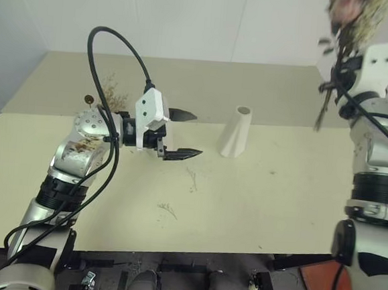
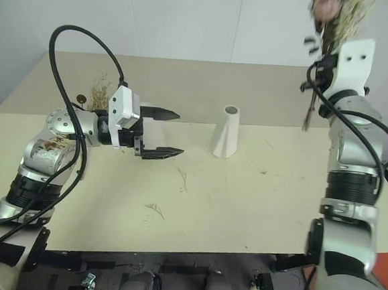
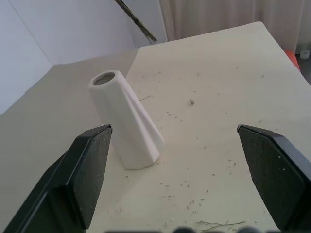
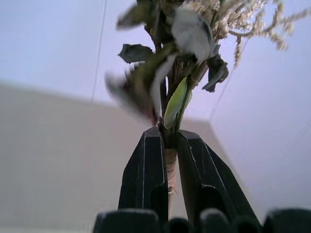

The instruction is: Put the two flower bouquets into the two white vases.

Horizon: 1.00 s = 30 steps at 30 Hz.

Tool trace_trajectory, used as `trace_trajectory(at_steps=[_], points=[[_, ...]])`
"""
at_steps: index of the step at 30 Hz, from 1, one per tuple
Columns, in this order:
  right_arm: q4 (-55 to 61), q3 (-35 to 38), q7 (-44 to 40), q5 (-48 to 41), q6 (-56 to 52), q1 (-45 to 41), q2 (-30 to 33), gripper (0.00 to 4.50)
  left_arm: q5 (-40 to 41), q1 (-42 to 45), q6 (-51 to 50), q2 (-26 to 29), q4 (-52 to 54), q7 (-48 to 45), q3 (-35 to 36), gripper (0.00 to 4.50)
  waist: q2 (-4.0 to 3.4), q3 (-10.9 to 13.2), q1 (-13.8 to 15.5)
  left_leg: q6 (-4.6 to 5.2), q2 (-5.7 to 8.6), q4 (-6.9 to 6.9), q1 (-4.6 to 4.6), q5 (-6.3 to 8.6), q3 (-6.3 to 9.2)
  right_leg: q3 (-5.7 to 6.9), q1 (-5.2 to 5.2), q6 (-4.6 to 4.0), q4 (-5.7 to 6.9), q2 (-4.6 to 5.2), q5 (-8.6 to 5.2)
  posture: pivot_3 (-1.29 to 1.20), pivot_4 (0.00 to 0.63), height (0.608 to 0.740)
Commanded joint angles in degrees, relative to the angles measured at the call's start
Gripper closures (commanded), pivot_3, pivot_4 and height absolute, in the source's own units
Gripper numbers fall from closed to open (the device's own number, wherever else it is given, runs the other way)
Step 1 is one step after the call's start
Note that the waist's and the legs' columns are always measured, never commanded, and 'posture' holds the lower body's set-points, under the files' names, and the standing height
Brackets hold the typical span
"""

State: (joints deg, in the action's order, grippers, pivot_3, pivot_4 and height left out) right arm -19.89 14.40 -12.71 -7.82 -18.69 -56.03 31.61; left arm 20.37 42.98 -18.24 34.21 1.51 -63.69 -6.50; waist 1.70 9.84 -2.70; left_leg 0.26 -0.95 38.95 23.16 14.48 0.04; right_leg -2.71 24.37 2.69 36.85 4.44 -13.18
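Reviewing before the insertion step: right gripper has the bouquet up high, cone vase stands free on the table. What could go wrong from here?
1. The slanted white cone vase has a narrow mouth and nothing steadies it; the open left gripper is beside it, not touching. A stem off-centre may tip it.
2. The right gripper pinches the bouquet of pink roses and green leaves high on the stems, so the lower ends may swing.
3. Stem ends hang in a narrow bundle but may still snag the rim.

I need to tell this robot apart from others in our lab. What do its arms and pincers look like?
Silver-grey metal arms with black ribbed joint bands and looping black cables. Each wrist carries a white boxy housing. The left pincer and right pincer both have two black, wedge-shaped tapering fingers.
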Motion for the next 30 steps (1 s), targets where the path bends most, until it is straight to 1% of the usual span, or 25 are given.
trace_trajectory(at_steps=[1,4,6,7,11,19,24,30], points=[[6.1,2.1,-0.2,-3.0,12.4,-0.4,-3.3,4.31,0.4,1.4,1.4,0.2,0.3,0.0,1.8,0.0,0.0,0.0,0.0,0.0,0.0,0.0,0.0,0.0,0.01,0.0,0.02,0.0,0.03,0.0,0.0,0.0,0.15,0.74],[8.2,0.7,-1.2,-3.9,18.3,1.5,-7.5,4.31,-0.2,0.7,1.8,1.0,-0.2,0.5,2.4,0.0,-0.01,0.0,0.1,0.0,0.0,-0.01,0.02,0.0,0.02,0.01,0.03,0.0,0.03,0.0,0.0,0.0,0.15,0.74],[8.7,1.2,0.5,-5.1,22.3,2.2,-11.7,4.31,-0.1,-0.1,1.4,1.6,-0.4,1.3,3.4,0.0,-0.01,0.0,0.1,0.0,0.01,0.0,0.03,0.0,0.02,0.01,0.02,0.0,0.0,0.01,0.0,0.0,0.15,0.74],[8.4,0.8,1.7,-4.2,23.4,2.5,-12.9,4.31,-0.1,-0.5,1.3,2.1,-0.4,1.4,3.8,0.0,-0.01,0.0,0.0,0.0,0.0,0.0,0.02,0.0,0.01,0.01,0.02,0.0,0.01,0.01,0.0,0.0,0.15,0.74],[9.7,-0.9,4.2,-3.1,23.0,2.4,-16.0,4.31,0.0,-2.2,0.5,4.2,0.9,1.9,5.0,0.0,-0.04,0.0,0.1,-0.02,0.01,0.0,0.03,-0.01,0.03,0.01,0.07,0.0,0.07,0.02,0.0,0.0,0.15,0.74],[14.4,-4.3,4.3,-3.7,21.0,3.3,-18.9,4.31,-0.1,-3.8,-0.3,5.3,1.8,2.9,5.6,0.0,-0.05,0.0,0.2,-0.02,0.0,-0.01,0.03,-0.01,0.05,0.06,0.06,-0.01,0.06,0.01,0.0,0.0,0.15,0.74],[17.9,-6.3,5.2,-3.1,18.7,5.8,-20.7,4.31,-0.3,-4.0,-0.4,5.3,1.9,3.3,5.5,0.0,-0.05,0.0,0.2,-0.02,0.0,-0.02,0.02,-0.01,0.06,0.06,0.06,-0.01,0.07,0.0,0.0,0.0,0.15,0.74],[19.0,-7.2,5.8,-1.9,17.8,8.2,-20.7,4.31,-0.4,-3.5,-0.5,4.9,1.7,3.3,4.9,0.0,-0.05,0.0,0.2,-0.02,0.01,-0.01,0.02,-0.01,0.05,0.05,0.07,-0.01,0.08,0.0,0.0,0.0,0.15,0.74]])
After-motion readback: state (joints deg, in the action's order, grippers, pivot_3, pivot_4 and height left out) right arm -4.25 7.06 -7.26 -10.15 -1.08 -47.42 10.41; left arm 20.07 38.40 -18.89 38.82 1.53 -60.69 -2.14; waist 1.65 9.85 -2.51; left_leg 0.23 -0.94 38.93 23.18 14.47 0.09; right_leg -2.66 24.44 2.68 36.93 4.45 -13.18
